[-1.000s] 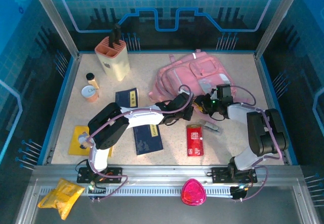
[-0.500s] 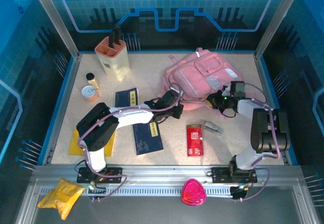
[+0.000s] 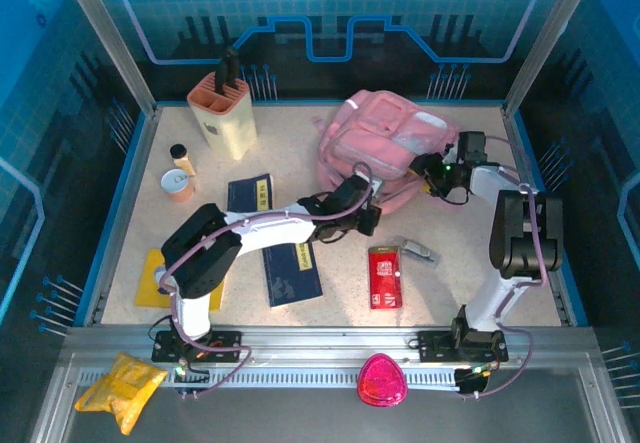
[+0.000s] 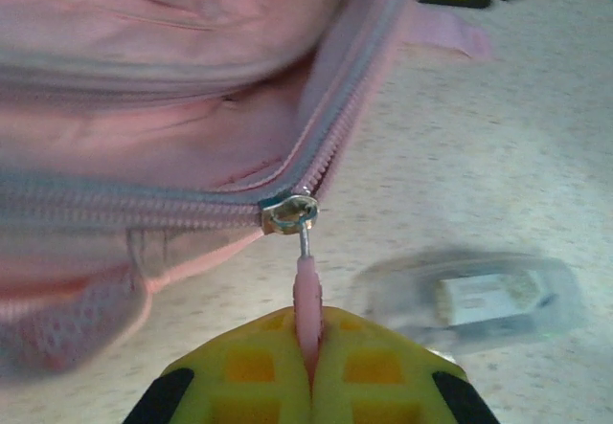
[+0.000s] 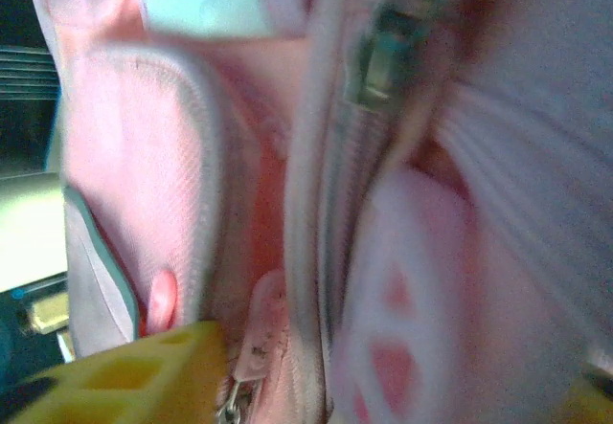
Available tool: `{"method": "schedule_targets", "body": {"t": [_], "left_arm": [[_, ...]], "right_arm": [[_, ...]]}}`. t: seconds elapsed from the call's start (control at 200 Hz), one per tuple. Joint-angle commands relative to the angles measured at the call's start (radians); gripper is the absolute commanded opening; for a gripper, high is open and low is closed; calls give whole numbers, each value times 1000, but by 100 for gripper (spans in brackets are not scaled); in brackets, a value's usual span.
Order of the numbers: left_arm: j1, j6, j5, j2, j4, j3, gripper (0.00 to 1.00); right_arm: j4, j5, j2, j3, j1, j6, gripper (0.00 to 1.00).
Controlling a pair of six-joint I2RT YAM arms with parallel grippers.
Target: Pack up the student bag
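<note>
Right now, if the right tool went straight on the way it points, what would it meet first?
The student bag: pink fabric and a zipper lie directly ahead of the right tool, seemingly touching it, though blur hides any gap.

One student bag (image 3: 385, 143), two blue booklets (image 3: 250, 193) (image 3: 292, 273), one red packet (image 3: 384, 276), one holder (image 3: 225, 118).

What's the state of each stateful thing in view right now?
student bag: main zip partly open
zipper pull: pinched between the left gripper's fingers
left gripper: shut on the zipper pull
right gripper: jaws apart, pressed up against the bag
beige holder: standing upright
</note>
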Motion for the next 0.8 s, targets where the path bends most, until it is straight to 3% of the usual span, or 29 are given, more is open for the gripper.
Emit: {"method": "schedule_targets", "body": {"t": [0.0,0.155,0.36,0.59,0.795], "left_arm": [[-31,-19,80,18,-7,36,0],[-32,-13,27,-15,-3,27,0],[-32,-8,30,-27,6,27,0],[-31,-17,11,-35,10,18,0],[-31,-25,13,-36,17,24,0]], "right_arm": [[15,-5,-91,-39,-14,-11,70],[-20,0,-228,-165,-12,-14,84],[34,-45,-314,-311,50,57,86],[155,-28,-326,-423,127,157,83],[274,-17,-258,-440,156,214,69]]}}
